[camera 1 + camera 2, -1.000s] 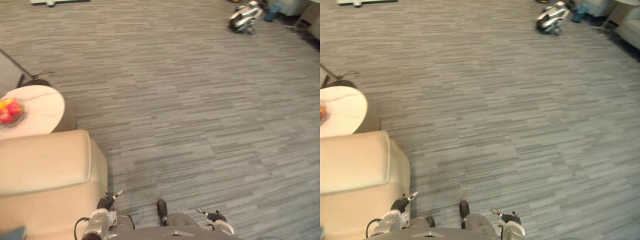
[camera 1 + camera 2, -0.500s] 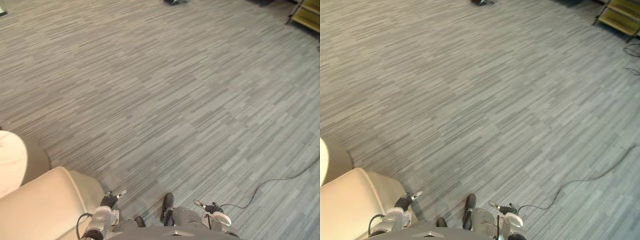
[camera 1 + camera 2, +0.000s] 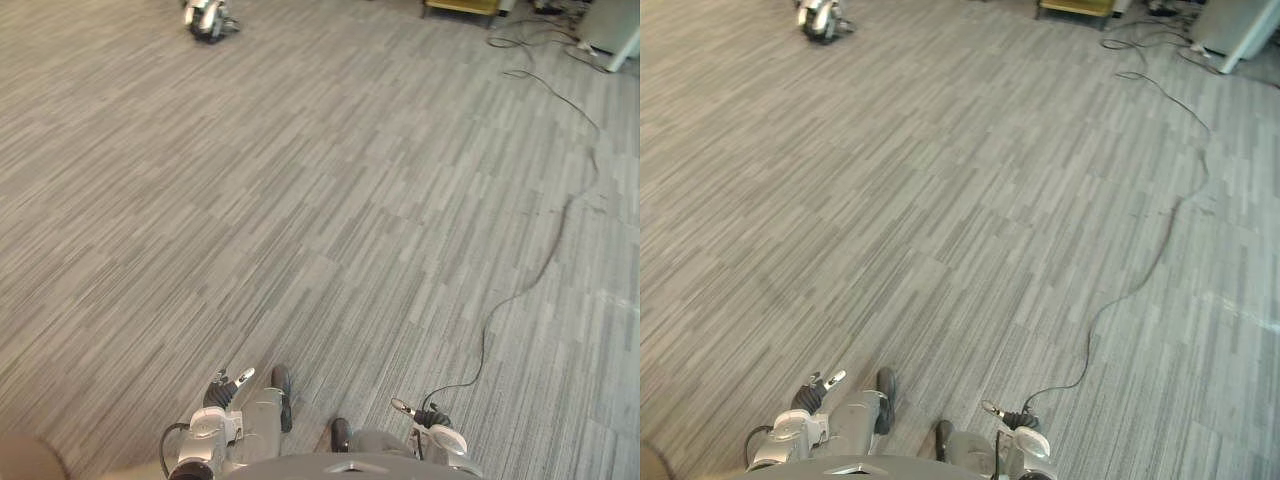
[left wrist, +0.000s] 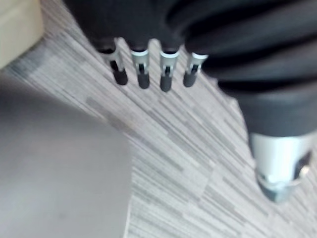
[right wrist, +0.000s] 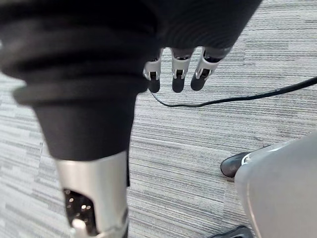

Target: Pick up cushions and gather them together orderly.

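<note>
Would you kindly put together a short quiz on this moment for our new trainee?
1. True or false: the left hand grips a cushion.
2. The white-and-black machine lies on the carpet: A) far ahead, to the left; B) far right; C) between the hands.
3. Fill in: the right hand hangs with fingers ___, holding nothing.
Key: 1 false; 2 A; 3 open.

Even bright light, faint shadows

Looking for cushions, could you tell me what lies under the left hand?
Grey striped carpet lies under the left hand, its fingers relaxed and empty; the patch beneath its dark cover is hidden.
</note>
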{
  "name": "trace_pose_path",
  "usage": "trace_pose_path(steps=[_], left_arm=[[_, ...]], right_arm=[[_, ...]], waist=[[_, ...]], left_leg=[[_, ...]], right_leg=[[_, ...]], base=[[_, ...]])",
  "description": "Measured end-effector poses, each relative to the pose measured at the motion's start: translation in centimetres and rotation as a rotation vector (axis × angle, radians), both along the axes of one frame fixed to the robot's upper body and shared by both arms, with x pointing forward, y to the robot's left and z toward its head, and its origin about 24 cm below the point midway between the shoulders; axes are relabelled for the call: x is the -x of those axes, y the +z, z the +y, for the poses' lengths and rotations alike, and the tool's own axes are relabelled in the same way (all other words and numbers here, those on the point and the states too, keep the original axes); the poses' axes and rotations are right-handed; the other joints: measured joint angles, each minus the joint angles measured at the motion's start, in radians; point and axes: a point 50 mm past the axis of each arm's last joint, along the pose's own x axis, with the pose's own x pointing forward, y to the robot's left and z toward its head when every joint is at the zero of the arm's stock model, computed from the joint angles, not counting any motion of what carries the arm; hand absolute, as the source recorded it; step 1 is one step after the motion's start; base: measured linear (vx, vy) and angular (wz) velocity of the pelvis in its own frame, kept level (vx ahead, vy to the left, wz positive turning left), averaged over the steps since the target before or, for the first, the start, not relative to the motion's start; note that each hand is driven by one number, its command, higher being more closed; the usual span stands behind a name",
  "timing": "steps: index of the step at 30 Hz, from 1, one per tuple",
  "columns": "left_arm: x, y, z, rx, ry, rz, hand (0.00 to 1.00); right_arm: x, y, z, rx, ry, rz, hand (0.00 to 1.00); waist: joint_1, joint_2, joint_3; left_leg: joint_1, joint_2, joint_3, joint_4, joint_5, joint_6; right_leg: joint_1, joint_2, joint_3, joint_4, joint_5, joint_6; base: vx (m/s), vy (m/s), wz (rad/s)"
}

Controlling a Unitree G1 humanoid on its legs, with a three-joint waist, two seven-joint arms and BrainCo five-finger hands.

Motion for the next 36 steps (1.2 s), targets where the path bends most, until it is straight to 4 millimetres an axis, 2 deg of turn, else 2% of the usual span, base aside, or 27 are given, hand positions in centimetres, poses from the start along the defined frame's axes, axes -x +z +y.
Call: trace_pose_path(steps=[1, 2, 3, 4, 5, 6, 8, 11, 12, 14, 15, 16, 17, 18, 19, 20, 21, 23, 24, 25, 27, 29, 30, 31, 32, 34, 36], left_arm=[[0.5, -0.1, 0.5, -0.008, 0.01, 0.009, 0.0], [0.8, -0.1, 1.0, -0.022, 0.014, 0.016, 0.0], [0.7, -0.1, 1.3, -0.031, 0.013, 0.016, 0.0], [0.7, 0.0, 1.6, -0.042, 0.016, 0.015, 0.0], [0.9, -0.1, 1.7, -0.046, 0.013, 0.027, 0.0], [1.3, -0.4, 1.6, -0.045, -0.001, 0.049, 0.0], [1.6, -0.6, 1.2, -0.035, -0.004, 0.065, 0.0], [1.3, -0.6, 1.0, -0.031, -0.007, 0.065, 0.0], [1.8, -0.9, 0.9, -0.027, -0.014, 0.089, 0.0], [2.1, -1.1, 0.7, -0.029, -0.036, 0.105, 0.0], [1.9, -1.1, 0.5, -0.028, -0.053, 0.107, 0.0], [1.8, -1.1, 0.4, -0.026, -0.057, 0.11, 0.0], [2.2, -1.3, 0.4, -0.031, -0.07, 0.123, 0.0], [2.2, -1.3, 0.6, -0.035, -0.07, 0.124, 0.0], [2.3, -1.4, 0.3, -0.024, -0.065, 0.132, 0.0], [2.1, -1.4, -0.6, 0.001, -0.068, 0.131, 0.0], [2.1, -1.5, -1.2, 0.015, -0.064, 0.129, 0.0], [2.3, -1.6, -1.4, 0.038, -0.024, 0.133, 0.0], [2.2, -1.5, -1.1, 0.041, 0.0, 0.124, 0.0], [2.0, -1.3, -1.0, 0.039, 0.008, 0.11, 0.0], [1.5, -0.9, -0.5, 0.02, 0.005, 0.074, 0.0], [1.1, -0.6, -0.4, 0.011, -0.004, 0.049, 0.0], [0.9, -0.5, -0.3, 0.007, -0.004, 0.033, 0.0], [0.9, -0.4, -0.3, 0.006, -0.006, 0.032, 0.0], [0.9, -0.4, -0.3, 0.007, -0.004, 0.03, 0.0], [0.8, -0.3, -0.5, 0.016, 0.001, 0.014, 0.0], [0.5, -0.1, -0.5, 0.015, -0.001, -0.006, 0.0]], right_arm=[[0.7, -0.3, 0.5, -0.014, -0.005, 0.017, 0.0], [2.1, -0.7, 0.7, -0.022, -0.015, 0.049, 0.0], [2.3, -0.8, 1.1, -0.033, -0.018, 0.055, 0.0], [2.4, -0.9, 1.6, -0.051, -0.022, 0.054, 0.0], [2.4, -0.8, 1.3, -0.048, -0.034, 0.048, 0.0], [2.1, -0.7, 1.1, -0.042, -0.035, 0.032, 0.0], [1.7, -0.4, 0.8, -0.032, -0.028, 0.01, 0.0], [0.9, -0.2, 0.6, -0.021, -0.013, -0.007, 0.0], [0.5, 0.0, 0.3, -0.01, -0.001, -0.013, 0.0], [-0.4, 0.3, 0.2, -0.004, 0.019, -0.038, 0.0], [-1.1, 0.5, 0.1, 0.001, 0.041, -0.058, 0.0], [-1.2, 0.6, 0.1, 0.003, 0.048, -0.058, 0.0], [-0.7, 0.4, 0.0, 0.005, 0.055, -0.04, 0.0], [-0.4, 0.3, 0.0, 0.004, 0.052, -0.031, 0.0], [-0.4, 0.3, -1.0, 0.021, 0.043, -0.024, 0.0], [-0.7, 0.6, -2.2, 0.056, 0.052, -0.021, 0.0], [-0.3, 0.6, -2.6, 0.059, 0.036, -0.008, 0.0], [0.0, 0.5, -2.8, 0.056, 0.011, -0.001, 0.0], [0.3, 0.5, -2.9, 0.059, 0.013, 0.004, 0.0], [0.4, 0.5, -2.8, 0.061, 0.018, 0.003, 0.0], [0.6, 0.3, -2.4, 0.047, 0.016, 0.007, 0.0], [1.0, 0.1, -1.9, 0.023, -0.008, 0.011, 0.0], [1.0, 0.0, -1.5, 0.007, -0.015, 0.01, 0.0], [0.7, 0.0, -1.3, 0.001, -0.015, 0.005, 0.0], [0.8, -0.1, -1.2, -0.005, -0.025, 0.006, 0.0], [1.0, -0.1, -1.3, -0.004, -0.029, 0.014, 0.0], [1.3, -0.3, -1.1, -0.008, -0.026, 0.028, 0.0]], waist=[[-0.004, -0.033, -0.025], [-0.004, -0.071, -0.048], [-0.003, -0.091, -0.052], [0.0, -0.112, -0.05], [-0.01, -0.114, -0.049], [-0.021, -0.107, -0.047], [-0.039, -0.081, -0.041], [-0.039, -0.075, -0.035], [-0.049, -0.057, -0.028], [-0.066, -0.042, -0.022], [-0.081, -0.039, -0.019], [-0.086, -0.039, -0.018], [-0.103, -0.056, -0.017], [-0.106, -0.063, -0.017], [-0.111, -0.037, -0.012], [-0.114, 0.013, -0.009], [-0.116, 0.033, -0.007], [-0.122, 0.043, -0.007], [-0.121, 0.039, 0.004], [-0.112, 0.044, 0.009], [-0.09, 0.035, 0.024], [-0.081, 0.026, 0.024], [-0.063, 0.027, 0.024], [-0.056, 0.026, 0.025], [-0.049, 0.026, 0.025], [-0.03, 0.031, 0.025], [-0.02, 0.03, 0.026]], left_leg=[[0.012, -0.026, 0.013, 0.029, 0.027, 0.015], [0.026, -0.051, 0.039, 0.04, 0.008, 0.026], [0.042, -0.064, 0.058, 0.041, -0.009, 0.032], [0.076, -0.076, 0.091, 0.052, -0.044, 0.039], [0.122, -0.083, 0.113, 0.068, -0.074, 0.064], [0.201, -0.085, 0.136, 0.087, -0.122, 0.083], [0.305, -0.078, 0.139, 0.058, -0.168, 0.09], [0.421, -0.055, 0.165, -0.028, -0.187, 0.079], [0.48, -0.025, 0.179, -0.07, -0.186, 0.078], [0.525, 0.008, 0.187, -0.095, -0.186, 0.078], [0.553, 0.025, 0.178, -0.114, -0.186, 0.078], [0.564, 0.025, 0.168, -0.121, -0.186, 0.078], [0.605, 0.004, 0.126, -0.138, -0.187, 0.064], [0.625, -0.004, 0.108, -0.141, -0.191, 0.048], [0.669, 0.018, 0.065, -0.13, -0.201, 0.028], [0.659, 0.053, 0.032, -0.075, -0.177, -0.008], [0.637, 0.067, 0.005, 0.006, -0.141, -0.031], [0.531, 0.091, -0.032, 0.273, -0.016, -0.064], [0.441, 0.121, -0.047, 0.488, 0.079, -0.101], [0.359, 0.154, -0.032, 0.675, 0.065, -0.1], [0.249, 0.191, 0.043, 0.843, -0.016, -0.073], [0.146, 0.182, 0.123, 0.784, -0.087, -0.043], [0.088, 0.171, 0.184, 0.655, -0.12, -0.014], [0.074, 0.16, 0.196, 0.581, -0.124, -0.008], [0.048, 0.108, 0.196, 0.325, -0.11, -0.019], [0.036, 0.051, 0.162, -0.084, -0.01, -0.051], [0.003, 0.057, 0.154, -0.128, 0.049, -0.045]], right_leg=[[-0.012, -0.024, 0.031, 0.048, -0.054, 0.025], [-0.014, -0.049, 0.043, 0.112, -0.088, 0.056], [-0.035, -0.065, 0.051, 0.175, -0.101, 0.08], [-0.101, -0.086, 0.05, 0.36, -0.1, 0.152], [-0.156, -0.109, 0.02, 0.539, -0.047, 0.24], [-0.207, -0.147, -0.04, 0.741, 0.018, 0.273], [-0.258, -0.207, -0.151, 0.857, 0.023, 0.185], [-0.321, -0.238, -0.252, 0.819, -0.024, 0.117], [-0.344, -0.232, -0.317, 0.714, -0.051, 0.088], [-0.393, -0.205, -0.357, 0.527, -0.04, 0.072], [-0.432, -0.171, -0.326, 0.246, 0.08, 0.071], [-0.432, -0.164, -0.312, 0.159, 0.127, 0.074], [-0.404, -0.17, -0.268, -0.089, 0.284, 0.083], [-0.395, -0.179, -0.256, -0.118, 0.34, 0.08], [-0.387, -0.17, -0.251, -0.052, 0.475, 0.05], [-0.4, -0.153, -0.27, 0.049, 0.384, 0.045], [-0.398, -0.151, -0.283, 0.111, 0.328, 0.039], [-0.356, -0.146, -0.303, 0.16, 0.235, 0.03], [-0.302, -0.129, -0.307, 0.158, 0.197, 0.022], [-0.243, -0.109, -0.308, 0.143, 0.169, 0.012], [-0.117, -0.089, -0.303, 0.092, 0.128, -0.01], [-0.009, -0.09, -0.295, 0.007, 0.114, -0.004], [0.04, -0.091, -0.275, -0.036, 0.104, 0.014], [0.057, -0.096, -0.269, -0.049, 0.102, 0.016], [0.098, -0.109, -0.258, -0.083, 0.092, 0.027], [0.157, -0.122, -0.218, -0.122, 0.052, 0.05], [0.21, -0.129, -0.186, -0.146, 0.014, 0.075]], base=[[0.56, 0.222, -0.75], [0.57, 0.194, -0.56], [0.45, 0.126, -0.53], [0.54, 0.153, -0.54], [0.53, 0.163, -0.64], [0.62, 0.184, -0.47], [0.49, 0.097, -0.28], [0.45, 0.012, -0.36], [0.49, -0.055, -0.46], [0.55, -0.122, -0.28], [0.53, -0.18, -0.01], [0.68, -0.256, 0.25], [0.48, -0.204, 0.35], [0.61, -0.272, 0.43], [0.54, -0.249, 0.24], [0.64, -0.292, 0.23], [0.51, -0.233, 0.17], [0.48, -0.232, 0.2], [0.54, -0.219, 0.09], [0.52, -0.177, -0.04], [0.48, -0.139, -0.18], [0.46, -0.068, -0.1], [0.42, -0.015, -0.2], [0.53, 0.065, -0.36], [0.46, 0.093, -0.32], [0.55, 0.176, -0.54], [0.54, 0.248, -0.58]])
